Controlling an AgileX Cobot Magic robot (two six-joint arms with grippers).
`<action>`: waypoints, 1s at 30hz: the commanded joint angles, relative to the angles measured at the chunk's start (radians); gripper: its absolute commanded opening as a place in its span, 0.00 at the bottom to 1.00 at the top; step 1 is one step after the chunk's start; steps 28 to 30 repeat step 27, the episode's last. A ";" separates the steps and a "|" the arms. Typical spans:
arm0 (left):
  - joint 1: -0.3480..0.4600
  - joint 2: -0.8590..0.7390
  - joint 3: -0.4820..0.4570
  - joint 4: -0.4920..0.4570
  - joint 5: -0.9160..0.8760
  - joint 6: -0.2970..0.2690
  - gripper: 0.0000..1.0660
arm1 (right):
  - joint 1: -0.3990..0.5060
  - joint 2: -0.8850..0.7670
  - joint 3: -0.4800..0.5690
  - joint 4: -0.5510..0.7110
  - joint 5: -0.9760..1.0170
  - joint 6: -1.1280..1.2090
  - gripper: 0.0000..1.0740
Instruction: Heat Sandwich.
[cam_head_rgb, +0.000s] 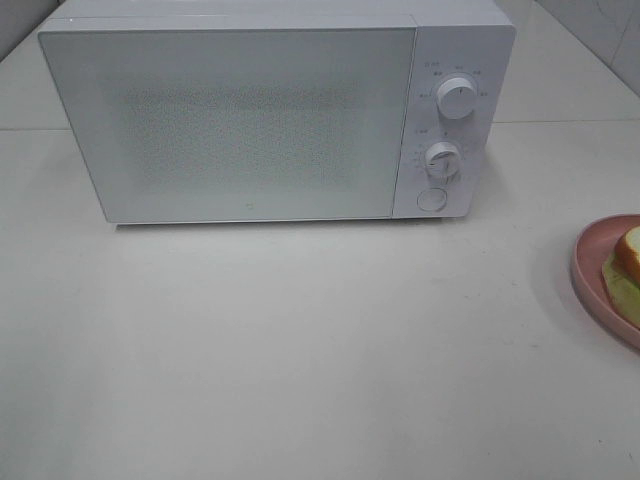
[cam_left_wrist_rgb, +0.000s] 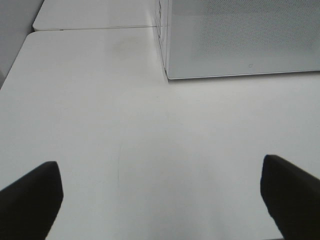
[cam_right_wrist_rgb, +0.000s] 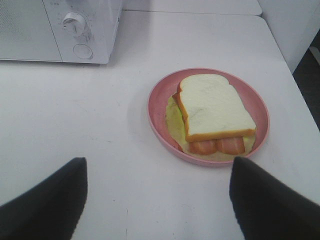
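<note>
The sandwich (cam_right_wrist_rgb: 212, 111), white bread with a tan crust over pink slices and a pale green layer, lies on a round pink plate (cam_right_wrist_rgb: 159, 95). In the high view only an edge of the sandwich (cam_head_rgb: 630, 255) and the plate (cam_head_rgb: 590, 265) shows at the right border. A white microwave (cam_head_rgb: 260, 110) stands at the back with its door shut. My right gripper (cam_right_wrist_rgb: 157, 200) hovers open, short of the plate, nothing between its fingers. My left gripper (cam_left_wrist_rgb: 160, 200) is open over bare table, in front of the microwave's (cam_left_wrist_rgb: 240, 40) left front corner. Neither arm appears in the high view.
The microwave carries two round knobs (cam_head_rgb: 456, 100) and a round button (cam_head_rgb: 431, 198) on its right panel. The white table (cam_head_rgb: 300, 350) stretches in front of it. The table's right edge (cam_right_wrist_rgb: 300, 90) runs close to the plate, with a white wall beyond.
</note>
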 joint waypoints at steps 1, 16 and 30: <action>-0.005 -0.028 0.002 -0.005 -0.012 0.000 0.95 | -0.008 -0.025 0.000 -0.001 -0.007 -0.005 0.71; -0.005 -0.028 0.002 -0.005 -0.012 0.000 0.95 | -0.008 -0.025 0.000 -0.001 -0.007 -0.005 0.71; -0.005 -0.028 0.002 -0.005 -0.012 0.000 0.95 | -0.008 -0.025 0.000 -0.001 -0.007 -0.005 0.71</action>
